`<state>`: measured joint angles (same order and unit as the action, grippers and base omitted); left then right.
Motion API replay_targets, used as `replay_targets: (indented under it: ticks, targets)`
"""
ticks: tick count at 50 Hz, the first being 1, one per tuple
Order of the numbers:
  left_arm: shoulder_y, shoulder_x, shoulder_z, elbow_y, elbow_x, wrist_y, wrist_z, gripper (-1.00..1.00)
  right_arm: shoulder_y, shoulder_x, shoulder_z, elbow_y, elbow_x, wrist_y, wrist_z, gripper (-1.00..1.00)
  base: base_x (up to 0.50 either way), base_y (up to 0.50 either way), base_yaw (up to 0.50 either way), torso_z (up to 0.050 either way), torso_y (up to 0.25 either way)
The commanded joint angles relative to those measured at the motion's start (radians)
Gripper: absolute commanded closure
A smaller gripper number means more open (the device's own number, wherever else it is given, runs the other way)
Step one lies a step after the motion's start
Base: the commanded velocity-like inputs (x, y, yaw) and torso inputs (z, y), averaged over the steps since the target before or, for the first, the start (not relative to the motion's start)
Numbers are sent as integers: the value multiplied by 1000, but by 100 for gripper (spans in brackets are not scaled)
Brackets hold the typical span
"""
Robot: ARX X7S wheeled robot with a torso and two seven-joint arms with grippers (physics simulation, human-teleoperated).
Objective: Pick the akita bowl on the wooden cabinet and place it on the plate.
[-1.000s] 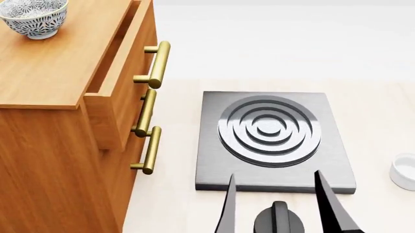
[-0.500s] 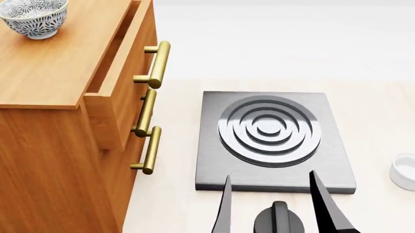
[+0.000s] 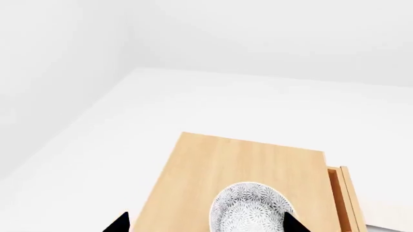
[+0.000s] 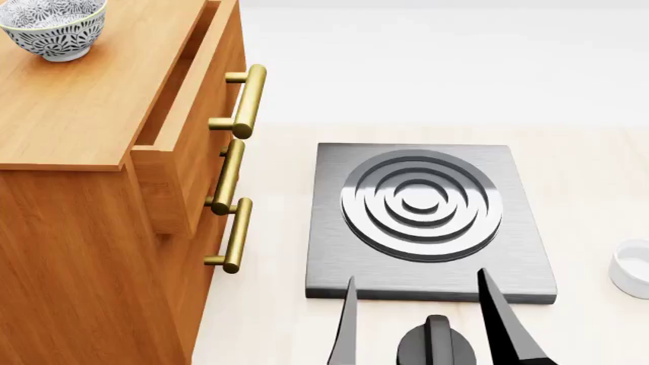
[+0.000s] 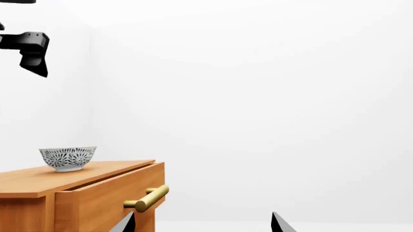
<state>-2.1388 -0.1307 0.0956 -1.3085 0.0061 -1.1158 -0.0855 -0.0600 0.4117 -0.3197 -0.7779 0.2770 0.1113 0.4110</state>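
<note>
The akita bowl (image 4: 51,29), white with a dense blue-grey pattern, stands upright on the top of the wooden cabinet (image 4: 91,114) near its back left corner. The left wrist view looks down on the bowl (image 3: 252,209). My left gripper (image 3: 206,224) hangs open above it, with the bowl close to one fingertip (image 3: 293,223). In the right wrist view the bowl (image 5: 67,158) sits on the cabinet (image 5: 96,191), with my left arm (image 5: 29,48) high above it. My right gripper (image 4: 421,319) is open and empty, low at the near edge of the stove. The plate is out of view.
A grey square stove burner (image 4: 335,251) lies on the pale counter right of the cabinet, with a dark knob (image 4: 436,344) at its near side. The cabinet's top drawer (image 4: 188,99) is pulled out a little, and its brass handles (image 4: 246,99) stick out. A plain white cup (image 4: 634,268) is at the right edge.
My right gripper's fingers have shifted slightly to the left in the head view. The bowl and cabinet have not moved.
</note>
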Motion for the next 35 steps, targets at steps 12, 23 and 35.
replay_targets:
  ticks: [12, 23, 35]
  targets:
    - [18, -7, 6, 0, -10, 45, 16, -100, 5, 5, -8, 7, 1, -2, 2, -100, 0, 0, 0, 0, -69]
    - [24, -7, 16, 0, -3, 48, 36, -100, 6, 6, -13, 14, 1, -7, 3, -100, 0, 0, 0, 0, -243]
    - [30, -18, 7, 0, -7, 23, 14, -100, 9, 8, -17, 10, 0, -2, 8, -100, 0, 0, 0, 0, -14]
